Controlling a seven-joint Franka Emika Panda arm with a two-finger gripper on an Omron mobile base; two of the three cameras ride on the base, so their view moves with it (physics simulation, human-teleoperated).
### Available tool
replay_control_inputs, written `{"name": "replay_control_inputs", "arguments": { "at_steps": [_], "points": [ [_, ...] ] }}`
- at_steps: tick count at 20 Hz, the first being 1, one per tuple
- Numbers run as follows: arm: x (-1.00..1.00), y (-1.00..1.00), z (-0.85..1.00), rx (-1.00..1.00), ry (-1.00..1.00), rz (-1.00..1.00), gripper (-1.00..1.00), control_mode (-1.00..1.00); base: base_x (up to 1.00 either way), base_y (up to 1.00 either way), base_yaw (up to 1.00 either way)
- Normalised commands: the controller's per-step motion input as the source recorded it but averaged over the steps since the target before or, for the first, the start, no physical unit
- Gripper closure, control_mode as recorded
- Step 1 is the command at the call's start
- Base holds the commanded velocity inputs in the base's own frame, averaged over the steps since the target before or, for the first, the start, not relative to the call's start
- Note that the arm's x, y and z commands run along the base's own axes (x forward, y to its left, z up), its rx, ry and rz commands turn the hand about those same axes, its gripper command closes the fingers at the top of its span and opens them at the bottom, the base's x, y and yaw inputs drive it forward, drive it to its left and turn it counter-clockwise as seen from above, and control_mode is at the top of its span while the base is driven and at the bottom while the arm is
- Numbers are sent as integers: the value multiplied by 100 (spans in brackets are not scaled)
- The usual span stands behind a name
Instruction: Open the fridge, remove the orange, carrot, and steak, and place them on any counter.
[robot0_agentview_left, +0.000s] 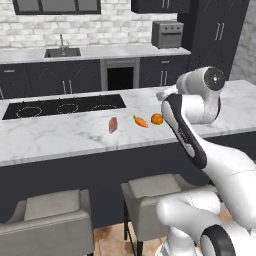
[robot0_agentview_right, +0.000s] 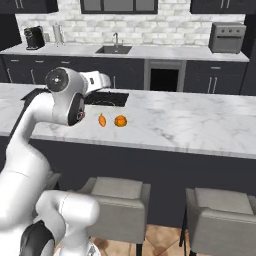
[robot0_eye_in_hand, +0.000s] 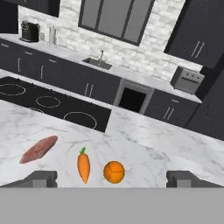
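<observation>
The counter (robot0_agentview_left: 60, 137) runs wide across both base views, white marble with the cooktop (robot0_agentview_left: 65, 106) set into its far side. All three foods lie on it in a short row, each apart from its neighbour: steak (robot0_agentview_left: 113, 124), carrot (robot0_agentview_left: 141, 121), orange (robot0_agentview_left: 157, 119). The fridge (robot0_agentview_left: 215, 35) seems to be the tall dark unit at the far right, its doors closed.

The arm is folded up over the near edge, the hand just back from the row. In the hand view the gripper (robot0_eye_in_hand: 111, 178) stands wide open, holding nothing, its tips (robot0_eye_in_hand: 40, 178) far apart at the bottom edge. The food lies just ahead of the jaws and below: orange (robot0_eye_in_hand: 114, 171) nearly on the centre line, carrot (robot0_eye_in_hand: 83, 165) just left of it with its long axis running away from the camera, green end far, steak (robot0_eye_in_hand: 38, 149) further left and slanted.

Judging by this, the placing looks finished; the next move likely only needs to lift the hand straight back, clear of the orange.
</observation>
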Motion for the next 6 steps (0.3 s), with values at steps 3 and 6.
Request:
{"name": "replay_control_inputs", "arguments": {
  "at_steps": [3, 6],
  "points": [
    [-100, 27, 73, 0, -8, 1, -100, -100, 0, 0, 0],
    [-100, 5, 60, 0, 0, 0, -100, -100, 0, 0, 0]
  ]
}}
